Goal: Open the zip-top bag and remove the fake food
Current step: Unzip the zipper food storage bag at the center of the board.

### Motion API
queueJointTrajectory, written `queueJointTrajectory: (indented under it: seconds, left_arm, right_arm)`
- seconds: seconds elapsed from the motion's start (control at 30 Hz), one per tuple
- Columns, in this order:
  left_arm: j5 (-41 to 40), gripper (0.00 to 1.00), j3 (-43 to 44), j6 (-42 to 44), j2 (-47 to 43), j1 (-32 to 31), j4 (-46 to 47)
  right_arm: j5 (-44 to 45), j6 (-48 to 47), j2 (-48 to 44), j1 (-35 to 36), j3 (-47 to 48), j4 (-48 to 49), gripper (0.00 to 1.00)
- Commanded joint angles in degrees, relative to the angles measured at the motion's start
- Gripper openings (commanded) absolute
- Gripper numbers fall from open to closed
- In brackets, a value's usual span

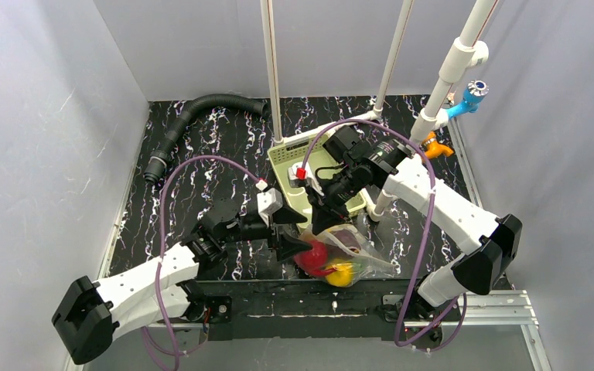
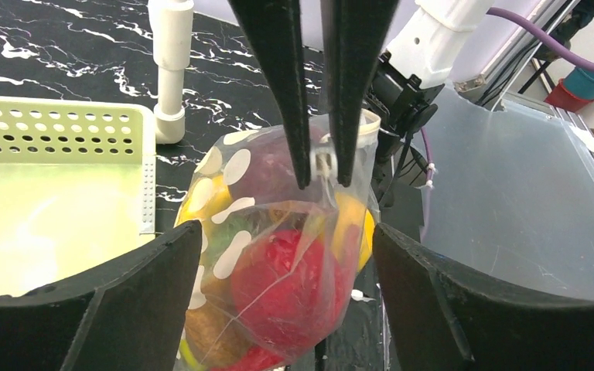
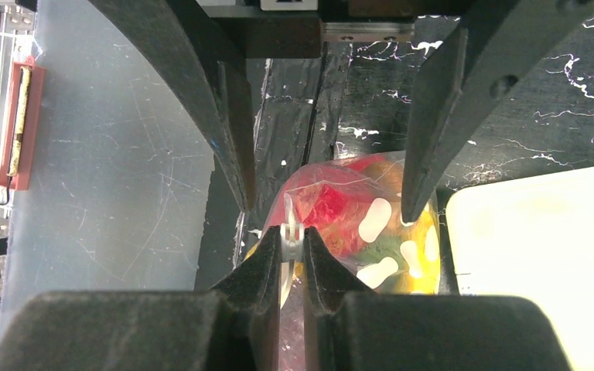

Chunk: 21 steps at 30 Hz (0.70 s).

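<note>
Left wrist view puts the left gripper [image 2: 286,232] nearest, its two fingers spread wide and closed on nothing, one on either side of the zip-top bag [image 2: 228,255]. The bag stands between them, near the front edge of the table [image 1: 201,170]. The fake food [image 2: 282,282] is inside it, with red and yellow pieces showing through the film. At the bag's top the right gripper [image 2: 323,171] comes down from above, its fingers pinched together on a small pale tab or strip of the mouth. Whether that is a slider or one lip alone I cannot tell. The seal looks unopened.

The step in hand, as I judge it, is parting the mouth. To do it well, the left gripper should go up to the top edge and take only the layer opposite the one already held, close to the seal. It should avoid the bulging body, where it would squeeze fruit or catch both layers. Then the two should pull apart across the seal, gently, keeping the mouth upward so nothing rolls off the near edge. Beyond the bag lies the pale green basket [image 1: 286,158], a sensible place for the pieces, and far back a black hose [image 1: 201,108].
</note>
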Motion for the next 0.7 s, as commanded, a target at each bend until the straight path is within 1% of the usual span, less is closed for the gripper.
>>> queueJointTrajectory:
  seconds: [0.0,0.07,0.1,0.13,0.17,0.2,0.27,0.3,0.33,0.5,0.67]
  left_arm:
    - [2.1,0.77,2.9,-0.3,1.9,0.3,2.3]
    - [2.5,0.69,3.5,-0.3,2.8,0.3,2.8]
    - [2.8,0.61,3.8,-0.3,3.1,0.3,2.9]
    - [3.1,0.49,4.2,-0.3,3.5,0.3,2.7]
    - [3.2,0.32,4.4,-0.3,3.7,0.3,2.4]
    - [3.2,0.21,4.7,-0.3,3.9,0.3,2.0]
    - [3.1,0.1,4.5,0.0,3.6,0.3,1.6]
    - [2.5,0.02,4.1,-0.1,3.0,0.3,1.6]
    - [1.5,0.0,3.7,-0.2,2.2,0.3,1.3]
    - [-4.4,0.0,0.4,-3.3,-3.5,0.3,-0.1]
    - [-6.9,0.0,-3.8,-6.2,-7.2,0.3,2.3]
  right_arm:
    - [0.1,-0.6,-1.3,0.6,-0.6,-0.6,0.01]
    - [0.3,-0.6,-1.3,0.7,-0.6,-0.6,0.01]
    - [0.2,-0.6,-1.3,0.7,-0.6,-0.6,0.01]
    - [0.4,-0.6,-1.3,0.8,-0.5,-0.6,0.01]
    - [0.4,-0.6,-1.2,0.8,-0.5,-0.6,0.01]
    - [0.4,-0.6,-1.3,0.8,-0.6,-0.6,0.01]
    - [0.7,-0.6,-1.4,0.8,-0.7,-0.6,0.01]
    - [0.8,-0.6,-1.6,0.8,-0.9,-0.6,0.01]
    - [1.1,-0.6,-1.7,0.8,-1.1,-0.5,0.01]
    - [3.0,-0.4,-3.4,0.8,-3.3,0.4,0.01]
    - [4.7,0.5,-4.2,0.7,-4.4,1.5,0.01]
